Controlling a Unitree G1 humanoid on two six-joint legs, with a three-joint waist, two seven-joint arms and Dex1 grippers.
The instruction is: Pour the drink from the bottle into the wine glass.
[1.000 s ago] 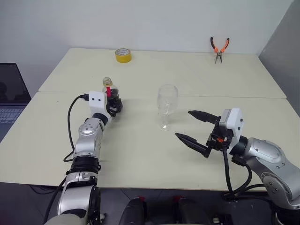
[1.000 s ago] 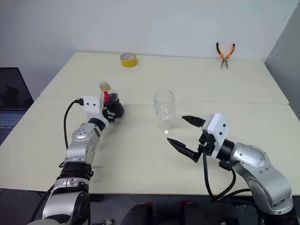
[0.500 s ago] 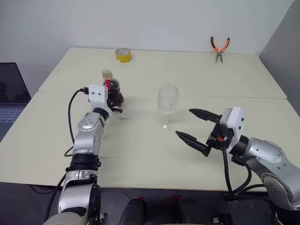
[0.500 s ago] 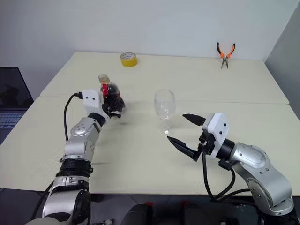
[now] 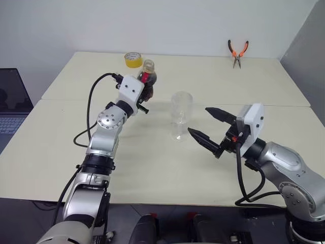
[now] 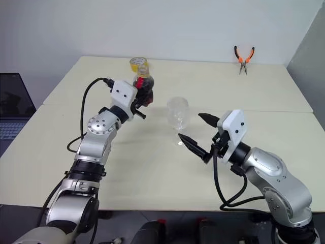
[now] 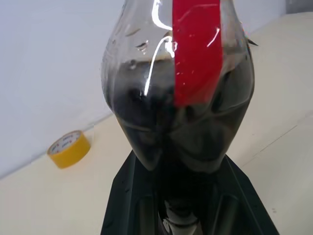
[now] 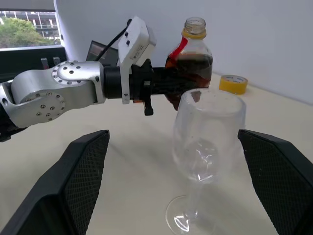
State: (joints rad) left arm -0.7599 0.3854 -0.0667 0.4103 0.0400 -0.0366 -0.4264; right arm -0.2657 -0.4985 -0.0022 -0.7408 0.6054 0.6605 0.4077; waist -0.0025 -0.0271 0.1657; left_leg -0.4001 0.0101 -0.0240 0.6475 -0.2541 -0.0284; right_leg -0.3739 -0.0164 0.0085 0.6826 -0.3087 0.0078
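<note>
Desk (image 5: pixel 152 168), cream and in two joined halves, is carrying the wine glass (image 5: pixel 181 116) near its centre in the left eye view. The left gripper (image 5: pixel 145 94) is holding the bottle (image 5: pixel 148 76) upright above the desk, left of and behind the glass, its jaws clamped on the bottle's lower body. The right gripper (image 5: pixel 205 126) is hovering just right of the glass, its jaws standing wide with nothing between them. A yellow tape roll (image 5: pixel 132 59) is lying at the far edge behind the bottle, and orange-handled pliers (image 5: pixel 237 53) are lying at the far right. A laptop (image 5: pixel 11 109) is sitting off the desk's left side.

The left wrist view is looking at the bottle's side, where the drink (image 7: pixel 181 117) is filling the rounded lower body behind a red label strip (image 7: pixel 196 49); the tape roll is showing beyond.

The right wrist view is framing the empty glass between two black fingers (image 8: pixel 83 171) held far apart. Behind the glass, the bottle is showing an open mouth with a yellow ring at the neck.
</note>
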